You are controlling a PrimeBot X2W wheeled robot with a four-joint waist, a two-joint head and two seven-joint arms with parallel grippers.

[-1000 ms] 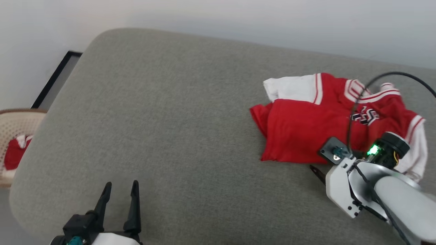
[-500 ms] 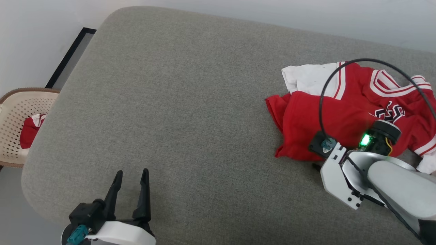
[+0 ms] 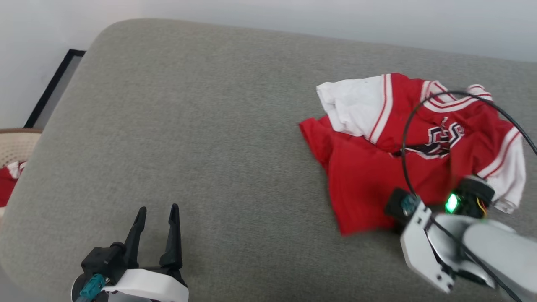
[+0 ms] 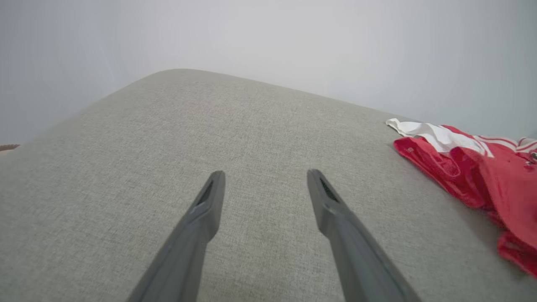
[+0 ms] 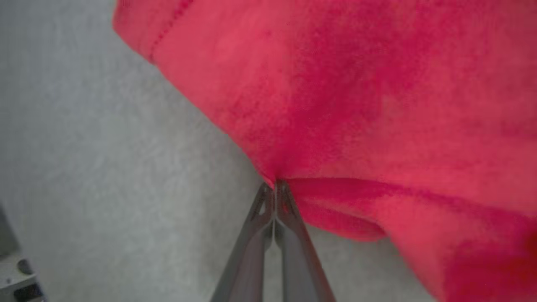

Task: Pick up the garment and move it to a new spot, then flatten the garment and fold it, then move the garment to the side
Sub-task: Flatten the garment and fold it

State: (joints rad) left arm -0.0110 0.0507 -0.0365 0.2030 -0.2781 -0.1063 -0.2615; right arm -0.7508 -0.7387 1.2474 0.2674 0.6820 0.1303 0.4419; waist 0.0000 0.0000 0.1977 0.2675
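Right pincer (image 5: 275,184) is clamping shut on the garment (image 5: 356,105). In the right wrist view the two dark fingers (image 5: 293,235) are pressing together on a pinch of red fabric at the garment's edge. The cloth is bunching into a fold right at the tips and pulling up off the grey cushion (image 5: 105,167).

In the head view the garment (image 3: 377,167) is lying crumpled on the right half of the grey cushion (image 3: 209,126), closer to the far edge than the near one. One white sleeve (image 3: 352,105) is folding over the red body on the left side of the heap. The other sleeve (image 3: 509,167) is hanging toward the cushion's right edge. The chest print (image 3: 440,140) is only partly showing, creased. The right arm's black cable (image 3: 405,138) is looping over the shirt, and a green light (image 3: 452,203) is glowing on the wrist.

Left pincer (image 3: 156,209) is sitting open at the near-left edge of the cushion, jaws spread and holding nothing, well apart from the garment. The left wrist view is showing the same: left pincer (image 4: 265,174) over bare fabric, with the garment (image 4: 461,167) off at the right.

A beige basket (image 3: 16,142) with red cloth in it is sitting past the cushion's left edge.
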